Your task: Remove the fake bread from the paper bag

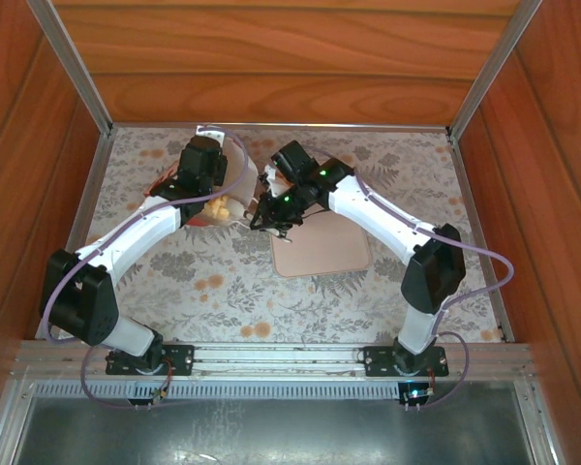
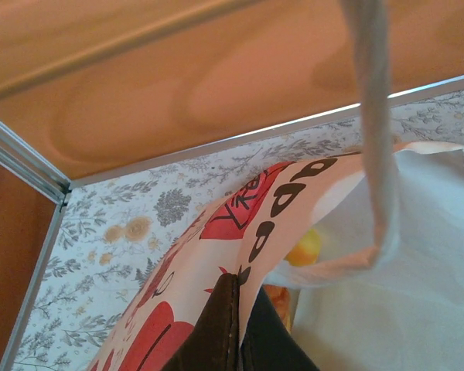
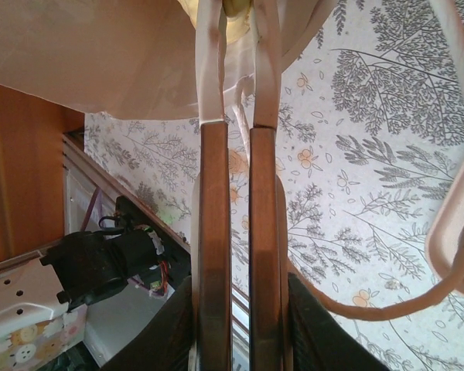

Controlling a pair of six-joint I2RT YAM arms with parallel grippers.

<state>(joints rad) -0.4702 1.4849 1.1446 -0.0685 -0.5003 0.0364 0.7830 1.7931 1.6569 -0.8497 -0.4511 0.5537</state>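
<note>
Floral tablecloth [image 2: 116, 232] underlies the paper bag [image 2: 209, 255], rim pinched in my shut left gripper [image 2: 238, 309], bread [image 2: 305, 247] just beyond; my nearly closed right gripper [image 3: 236, 31], grip unclear, could snag its cord [image 2: 371, 116] and tip it.

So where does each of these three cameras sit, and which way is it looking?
Top external: above and behind the bases, looking down on the table; the left arm and right arm show.
Left wrist: on the left arm, looking along its shut jaws at the paper bag.
Right wrist: on the right arm, looking along its jaws toward the bag.
Shared: both wrist views show bag and table.
</note>
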